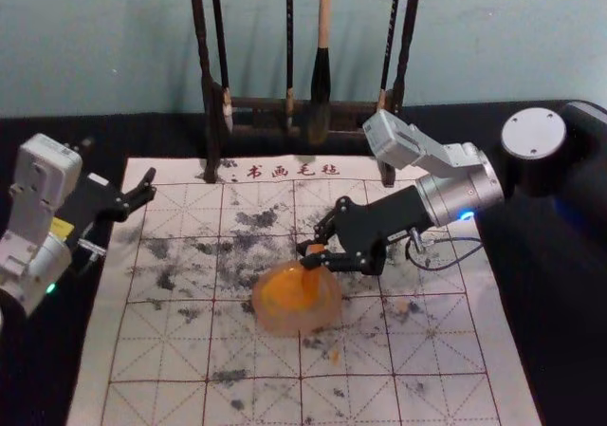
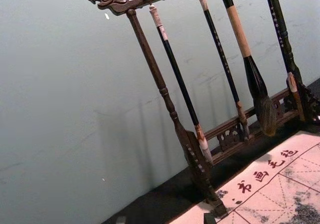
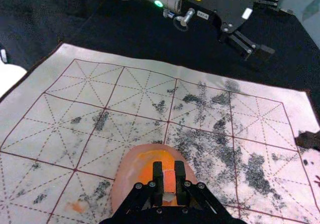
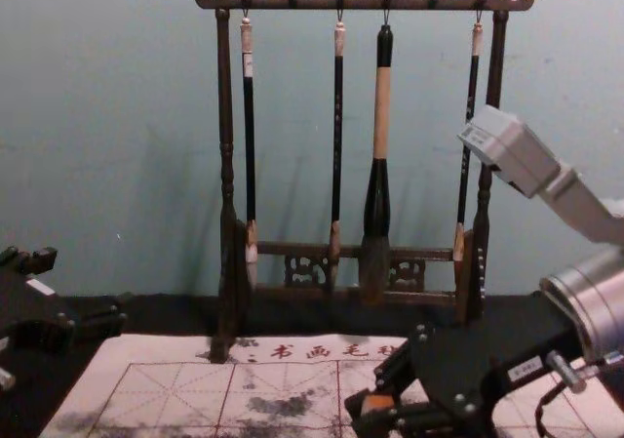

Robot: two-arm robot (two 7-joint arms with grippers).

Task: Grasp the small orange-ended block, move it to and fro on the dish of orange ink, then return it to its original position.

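My right gripper [image 1: 309,254] is over the dish [image 1: 270,322], shut on the orange-ended block [image 1: 312,272], whose lower end blends into the orange ink; contact is hard to tell. In the right wrist view, the block [image 3: 169,181] stands between the closed fingertips of the gripper [image 3: 169,173], above the pinkish dish [image 3: 124,188]. The chest view has the block [image 4: 376,402] in the right gripper [image 4: 359,411] at the lower right. My left gripper [image 1: 149,187] is parked open and empty beside the mat's left edge; its fingertips edge into the left wrist view [image 2: 165,219].
A dark wooden rack [image 4: 366,1] with several hanging brushes stands behind the mat. The white gridded mat [image 1: 432,350] carries black smudges and a few orange stains. A black cloth [image 1: 560,303] surrounds it, with a pale wall [image 1: 114,46] at the back.
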